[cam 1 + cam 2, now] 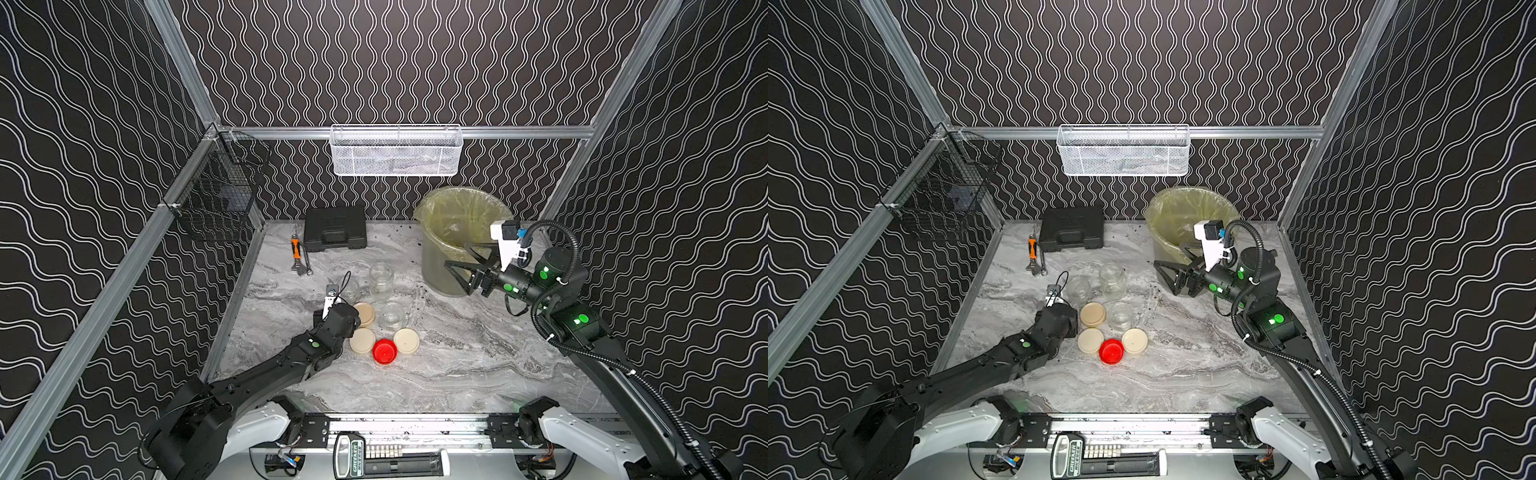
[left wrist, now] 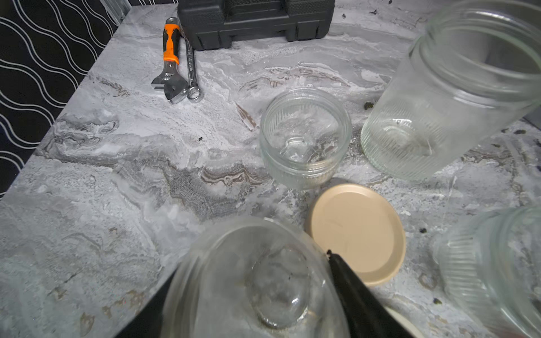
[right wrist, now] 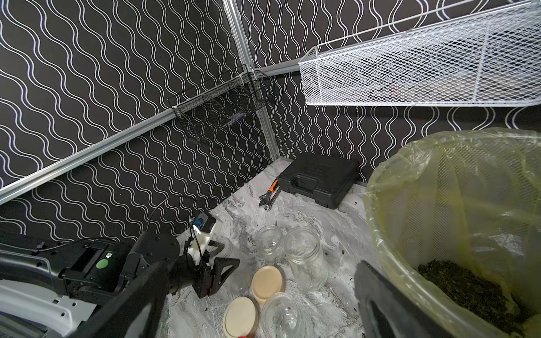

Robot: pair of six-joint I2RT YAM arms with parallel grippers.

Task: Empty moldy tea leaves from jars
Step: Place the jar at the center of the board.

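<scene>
Left gripper (image 2: pixel 250 270) clamps an emptied clear glass jar (image 2: pixel 281 282) (seemingly the last); next, stand it down. Right gripper (image 1: pixel 456 254) gapes empty.

Foreground jar (image 2: pixel 257 281) blurred, cut off

Clear jar (image 2: pixel 263 295) in the left gripper (image 2: pixel 251 264), beige lid (image 2: pixel 358 234) just beside, orange-handled wrench (image 2: pixel 170 61) near black case (image 2: pixel 254 20).
</scene>
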